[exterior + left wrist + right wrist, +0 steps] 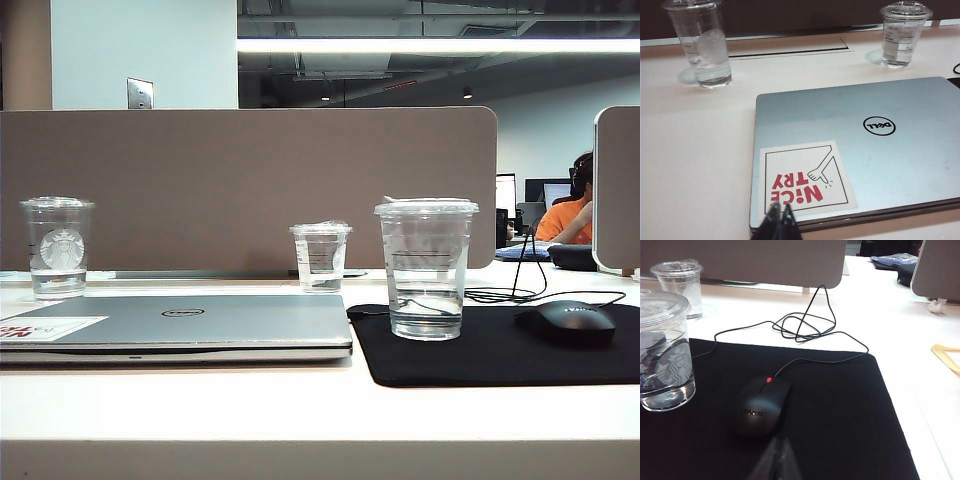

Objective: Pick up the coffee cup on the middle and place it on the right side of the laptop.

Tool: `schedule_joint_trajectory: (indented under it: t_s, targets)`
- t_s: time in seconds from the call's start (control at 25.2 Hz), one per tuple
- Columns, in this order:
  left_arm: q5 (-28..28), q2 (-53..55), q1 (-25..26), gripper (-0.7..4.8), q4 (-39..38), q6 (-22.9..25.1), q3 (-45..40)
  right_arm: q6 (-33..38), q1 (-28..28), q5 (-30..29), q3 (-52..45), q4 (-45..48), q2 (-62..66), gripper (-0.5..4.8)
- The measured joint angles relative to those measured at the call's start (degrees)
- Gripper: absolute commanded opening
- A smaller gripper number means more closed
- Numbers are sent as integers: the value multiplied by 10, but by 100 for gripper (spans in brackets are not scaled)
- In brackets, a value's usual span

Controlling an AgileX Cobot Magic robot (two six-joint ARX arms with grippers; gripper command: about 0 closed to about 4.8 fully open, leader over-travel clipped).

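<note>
Coffee cup (425,268) stands upright on the black mouse pad (500,350), just right of the laptop (180,325). The right tool (777,460), clenched and empty, is nearer to it than the left tool (780,217), also clenched, at the laptop's sticker corner.

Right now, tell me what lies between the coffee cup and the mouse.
Only bare black mat; the right wrist view shows it between the coffee cup and the mouse.

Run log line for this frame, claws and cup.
left claw shut, at laptop near edge | right claw shut, over mouse pad | coffee cup upright on mouse pad, ungrasped
</note>
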Motion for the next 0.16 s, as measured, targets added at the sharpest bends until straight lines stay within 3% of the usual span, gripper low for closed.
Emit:
schedule_joint_trajectory:
  t_s: [0.16]
  targets:
    - [0, 0, 0, -5, 0, 0, 0, 0, 0, 0, 0, 0, 0, -4]
